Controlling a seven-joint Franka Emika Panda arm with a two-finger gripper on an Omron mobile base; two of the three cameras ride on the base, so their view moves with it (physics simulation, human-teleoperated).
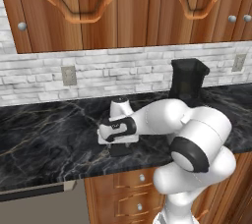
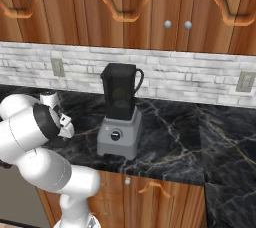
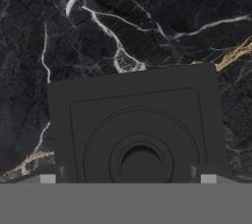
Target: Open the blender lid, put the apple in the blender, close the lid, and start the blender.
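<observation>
The blender lid (image 3: 138, 125), a flat black squarish cap, lies on the black marble counter (image 1: 49, 134). My gripper (image 3: 128, 179) points straight down at it, open, with one fingertip (image 3: 47, 179) at each side of the lid. From the left base view the hand (image 1: 118, 129) hangs low over the lid (image 1: 119, 150), left of the blender. The blender (image 2: 119, 137) has a grey base with a round black knob (image 2: 116, 135) and a dark jar (image 2: 120, 89) whose top stands uncovered. A dim rounded shape shows through the jar wall; I cannot tell whether it is the apple.
Wooden wall cabinets (image 1: 98, 7) hang over the counter and a white brick backsplash with outlets (image 1: 69, 74) runs behind it. Drawers (image 1: 133, 193) sit below the front edge. My own white arm (image 1: 197, 139) bulks between the base and the blender.
</observation>
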